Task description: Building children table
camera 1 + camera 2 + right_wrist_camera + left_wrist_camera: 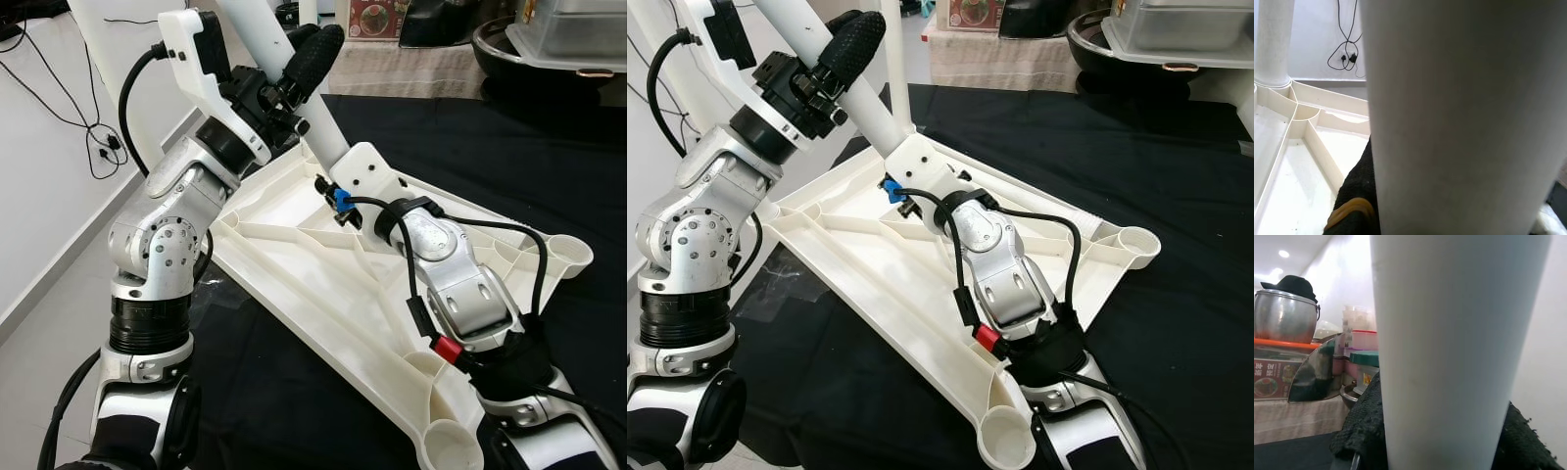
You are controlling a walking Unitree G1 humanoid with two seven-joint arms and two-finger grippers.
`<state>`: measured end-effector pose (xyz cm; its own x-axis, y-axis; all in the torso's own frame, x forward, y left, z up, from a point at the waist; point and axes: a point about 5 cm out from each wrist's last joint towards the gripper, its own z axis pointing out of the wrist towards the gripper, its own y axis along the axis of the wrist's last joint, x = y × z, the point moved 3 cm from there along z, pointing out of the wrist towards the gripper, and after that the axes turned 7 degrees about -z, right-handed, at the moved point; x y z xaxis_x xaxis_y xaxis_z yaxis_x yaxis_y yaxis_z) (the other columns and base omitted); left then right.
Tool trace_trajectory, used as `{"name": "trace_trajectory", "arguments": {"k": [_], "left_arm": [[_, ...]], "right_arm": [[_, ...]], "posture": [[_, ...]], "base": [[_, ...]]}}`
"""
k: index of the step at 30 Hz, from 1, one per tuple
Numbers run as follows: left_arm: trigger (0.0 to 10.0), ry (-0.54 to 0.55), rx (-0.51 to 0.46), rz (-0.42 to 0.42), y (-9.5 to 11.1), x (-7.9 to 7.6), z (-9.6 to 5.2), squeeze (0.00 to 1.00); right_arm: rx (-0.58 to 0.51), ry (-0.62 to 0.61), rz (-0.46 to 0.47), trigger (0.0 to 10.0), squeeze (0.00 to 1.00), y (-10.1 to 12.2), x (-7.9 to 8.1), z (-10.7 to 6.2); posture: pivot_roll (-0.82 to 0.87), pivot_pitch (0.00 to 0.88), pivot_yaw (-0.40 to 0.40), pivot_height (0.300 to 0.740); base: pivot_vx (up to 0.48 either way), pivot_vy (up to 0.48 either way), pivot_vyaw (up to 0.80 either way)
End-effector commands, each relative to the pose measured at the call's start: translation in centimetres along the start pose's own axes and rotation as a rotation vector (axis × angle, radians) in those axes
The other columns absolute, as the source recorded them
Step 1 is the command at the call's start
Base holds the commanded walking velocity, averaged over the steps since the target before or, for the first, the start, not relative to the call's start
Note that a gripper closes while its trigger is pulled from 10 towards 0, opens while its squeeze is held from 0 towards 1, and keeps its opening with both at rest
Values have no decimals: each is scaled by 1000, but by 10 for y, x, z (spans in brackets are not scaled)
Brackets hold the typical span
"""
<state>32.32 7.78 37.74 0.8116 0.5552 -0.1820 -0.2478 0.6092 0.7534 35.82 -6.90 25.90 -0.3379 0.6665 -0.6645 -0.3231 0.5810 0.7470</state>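
A white plastic tabletop (323, 284) lies upside down on a black cloth. A white table leg (328, 132) slants up from its middle toward the upper left. My left gripper (312, 61) is shut on the leg high up, black fingers (854, 39) wrapped round it. My right gripper (338, 157) is shut on the same leg low down, near the tabletop; one black finger (1354, 191) shows beside the leg (1459, 112). Another white leg (1273, 39) stands upright in a far corner socket. Two corner sockets (571, 253) (451, 446) are empty.
A black cloth (549, 147) covers the work table under the tabletop. A metal pot (1283, 313) and stacked plastic containers (1364, 340) sit at the back. A white wall with hanging cables (98, 147) runs along the left.
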Motion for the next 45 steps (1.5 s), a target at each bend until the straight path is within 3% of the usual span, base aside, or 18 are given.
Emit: {"name": "trace_trajectory", "arguments": {"k": [1,2,12,18,20,23,24,25,26,27,28,29,31,39,42,45], "left_arm": [[3098,-83,-5,13,-1,-17,6,129],[10000,-86,-23,11,2,-18,5,1000],[10000,-36,-101,71,36,2,-24,1000],[10000,-5,-149,125,60,2,-34,1000],[10000,33,-161,200,70,0,-38,1000],[10000,90,-131,228,65,6,-41,1000],[10000,156,-81,241,52,16,-46,361],[10000,199,-46,249,43,23,-50,361],[10000,256,-3,240,30,31,-56,0],[10000,256,-3,240,30,31,-56,0],[10000,306,37,222,17,37,-62,0],[10000,306,37,222,17,37,-62,0],[10000,457,203,121,-34,49,-87,0],[10000,571,335,55,-77,49,-114,0],[10000,630,413,70,-101,47,-130,0],[10000,632,423,71,-104,46,-131,0]], "right_arm": [[14,23,-17,0,0,0,7,3],[14,11,-7,0,0,0,5,3],[23,-87,65,0,0,-4,-16,2],[40,-156,76,0,0,-11,-32,0],[65,-239,108,0,0,-18,-50,-3],[64,-322,164,0,0,-20,-65,-6],[59,-370,209,0,0,-22,-74,-9],[55,-398,238,0,0,-22,-80,-10],[33,-419,280,4431,0,-21,-85,-12],[33,-419,280,4431,0,-21,-85,-12],[15,-430,307,10000,0,-20,-89,-14],[15,-430,307,10000,0,-20,-89,-14],[-56,-430,405,10000,0,-16,-95,-19],[-118,-461,495,10000,0,-16,-96,-24],[-173,-393,526,10000,0,-12,-84,-27],[-176,-374,532,10000,0,-11,-82,-27]], "posture": [[-75,92,64,740],[-75,91,63,740],[-72,96,56,740],[-75,100,46,740],[-66,103,44,740],[-60,105,46,740],[-59,107,48,740],[-59,107,48,740],[-57,107,50,740],[-57,107,50,740],[-57,107,50,740],[-57,107,50,740],[-56,115,49,740],[-56,118,51,740],[-61,119,53,740],[-61,119,53,740]], "base": [[0,0,0],[0,0,0],[0,0,0],[0,0,0],[0,0,0],[0,0,0],[0,0,0],[0,0,0],[0,0,0],[0,0,0],[0,0,0],[0,0,0],[0,0,0],[0,0,0],[0,0,0],[0,0,0]]}}
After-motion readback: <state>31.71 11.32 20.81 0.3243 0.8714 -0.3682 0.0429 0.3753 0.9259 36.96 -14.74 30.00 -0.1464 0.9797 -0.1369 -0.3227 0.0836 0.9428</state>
